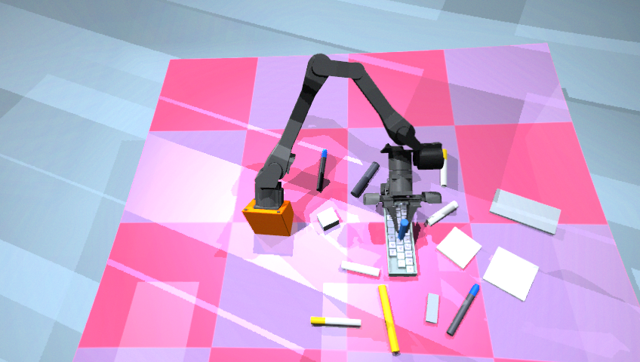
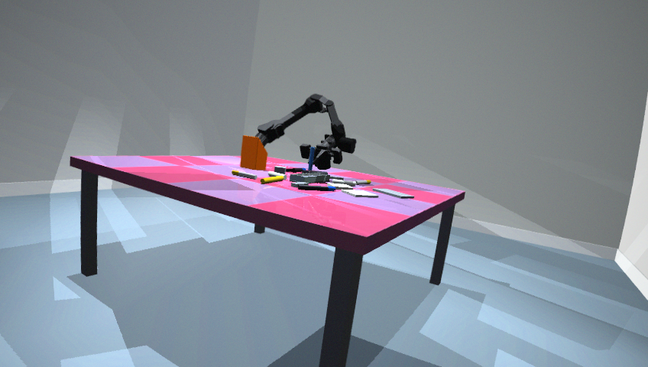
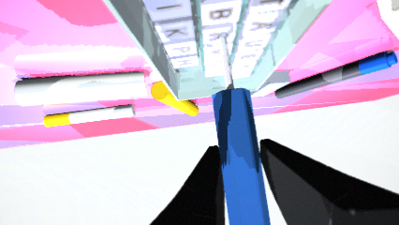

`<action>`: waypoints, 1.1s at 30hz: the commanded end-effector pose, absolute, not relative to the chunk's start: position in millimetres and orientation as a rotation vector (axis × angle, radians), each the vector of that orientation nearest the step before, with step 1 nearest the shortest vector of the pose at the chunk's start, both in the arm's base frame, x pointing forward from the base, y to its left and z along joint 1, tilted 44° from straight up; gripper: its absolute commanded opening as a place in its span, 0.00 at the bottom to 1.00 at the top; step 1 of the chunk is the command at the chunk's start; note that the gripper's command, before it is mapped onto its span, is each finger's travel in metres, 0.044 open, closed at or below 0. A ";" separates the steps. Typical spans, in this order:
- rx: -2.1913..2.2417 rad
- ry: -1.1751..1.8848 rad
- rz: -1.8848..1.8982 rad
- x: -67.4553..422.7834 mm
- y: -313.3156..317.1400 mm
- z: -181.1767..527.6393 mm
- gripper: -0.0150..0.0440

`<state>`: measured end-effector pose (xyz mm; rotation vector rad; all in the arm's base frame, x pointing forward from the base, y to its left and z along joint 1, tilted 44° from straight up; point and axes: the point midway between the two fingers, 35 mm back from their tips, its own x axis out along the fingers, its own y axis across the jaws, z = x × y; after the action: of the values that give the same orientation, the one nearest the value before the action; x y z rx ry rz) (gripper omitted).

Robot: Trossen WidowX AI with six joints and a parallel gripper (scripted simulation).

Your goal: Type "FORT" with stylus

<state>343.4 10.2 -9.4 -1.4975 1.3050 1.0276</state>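
The keyboard (image 1: 402,274) (image 3: 197,89) is a narrow pale teal tray with rows of white keys. My gripper (image 1: 403,225) (image 3: 239,151) is shut on the blue stylus (image 2: 311,159) (image 3: 239,122), above the keyboard. The stylus stands nearly upright, its thin pale tip pointing down at the keys. In the wrist view the tip shows at the edge of the R key (image 3: 212,41), in the row beyond B. I cannot tell whether it touches the key. The fingers hide part of the keyboard in the top view.
A white marker (image 1: 442,213) and a white square (image 1: 459,247) lie right of the keyboard. A dark marker (image 1: 364,179) and a white block (image 1: 328,218) lie left. A white cylinder (image 1: 360,268), a yellow stick (image 1: 389,318) and a grey block (image 1: 432,308) lie near its front end.
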 end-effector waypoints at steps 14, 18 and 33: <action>-1.494 1.309 1.030 342.7 12.0 -12.8 0.39; -1.494 1.309 1.030 342.7 11.2 -11.9 0.39; -1.488 1.314 1.027 342.3 -13.7 11.2 0.40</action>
<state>342.2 -13.7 11.4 -1.4889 1.3137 1.0271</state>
